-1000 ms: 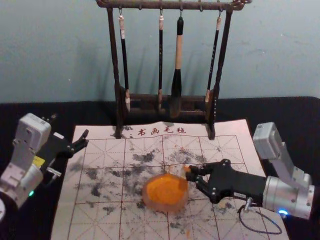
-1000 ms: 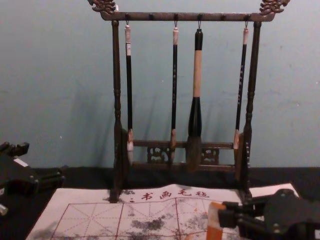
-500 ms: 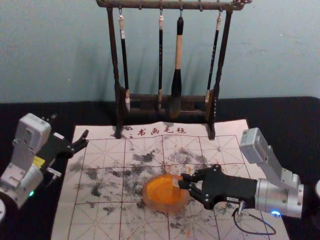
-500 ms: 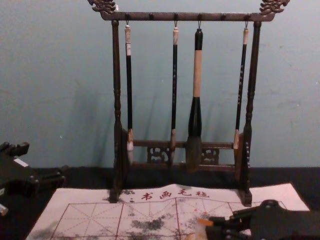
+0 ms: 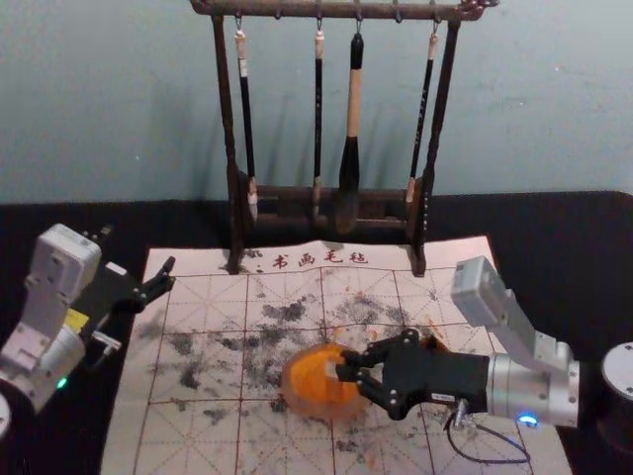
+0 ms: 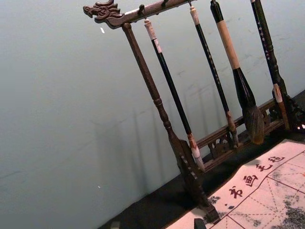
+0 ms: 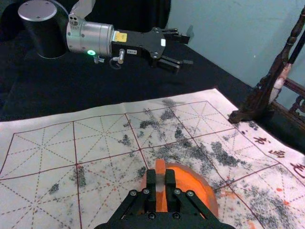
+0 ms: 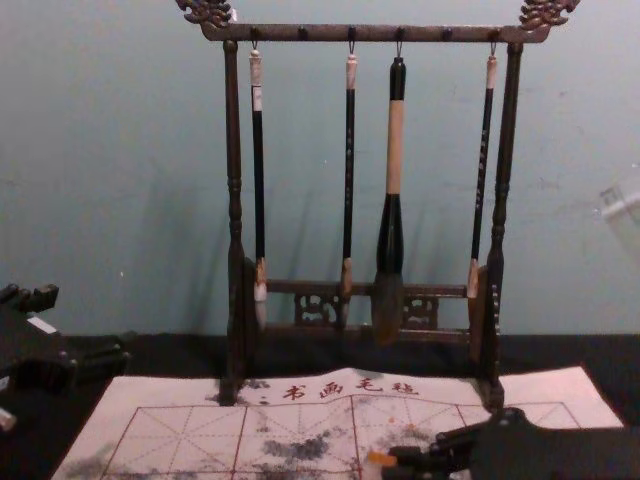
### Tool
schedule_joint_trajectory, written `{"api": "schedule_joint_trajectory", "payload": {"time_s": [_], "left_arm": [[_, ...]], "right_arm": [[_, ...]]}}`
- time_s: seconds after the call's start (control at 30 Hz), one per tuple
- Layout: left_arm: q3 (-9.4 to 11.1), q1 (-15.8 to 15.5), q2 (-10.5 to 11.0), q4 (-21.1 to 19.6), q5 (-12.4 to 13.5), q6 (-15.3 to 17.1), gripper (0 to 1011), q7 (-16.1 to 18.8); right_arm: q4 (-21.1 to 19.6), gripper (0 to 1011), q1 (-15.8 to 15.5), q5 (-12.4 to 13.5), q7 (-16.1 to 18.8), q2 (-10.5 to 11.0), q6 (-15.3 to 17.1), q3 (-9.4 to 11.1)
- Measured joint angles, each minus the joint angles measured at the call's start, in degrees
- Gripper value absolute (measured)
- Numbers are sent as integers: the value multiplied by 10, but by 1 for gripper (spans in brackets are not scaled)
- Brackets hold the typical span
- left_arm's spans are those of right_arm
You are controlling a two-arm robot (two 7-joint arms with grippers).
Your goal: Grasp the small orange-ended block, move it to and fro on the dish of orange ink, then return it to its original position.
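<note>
Block (image 7: pixel 160 192) in right gripper (image 5: pixel 348 367) over dish (image 5: pixel 293 398).

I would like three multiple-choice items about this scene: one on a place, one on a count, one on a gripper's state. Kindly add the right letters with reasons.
1. Where is the orange-ended block?
A) by the far wall
B) at the ink dish
C) at the table's left edge

2. How many brushes hang from the rack?
A) two
B) three
C) four

3. How are the left gripper's fingers?
A) apart
B) pressed together
C) closed on a brush

1 B: the head view shows the right gripper holding it over the orange ink.
2 C: four handles hang in the chest view.
3 A: the right wrist view shows a gap between them.
</note>
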Motion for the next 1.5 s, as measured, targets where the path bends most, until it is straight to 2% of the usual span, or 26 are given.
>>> {"api": "schedule_joint_trajectory", "payload": {"time_s": [0.5,0.9,1.23,1.5], "left_arm": [[0,0,0,0,0,0,1001,0],[0,0,0,0,0,0,1001,0],[0,0,0,0,0,0,1001,0],[0,0,0,0,0,0,1001,0]], "right_arm": [[30,84,27,-18,-3,-22,0,-18],[58,84,47,-31,-16,-44,6,-23],[80,84,61,-37,-23,-53,12,-17],[84,83,61,-33,-24,-47,14,-5]]}}
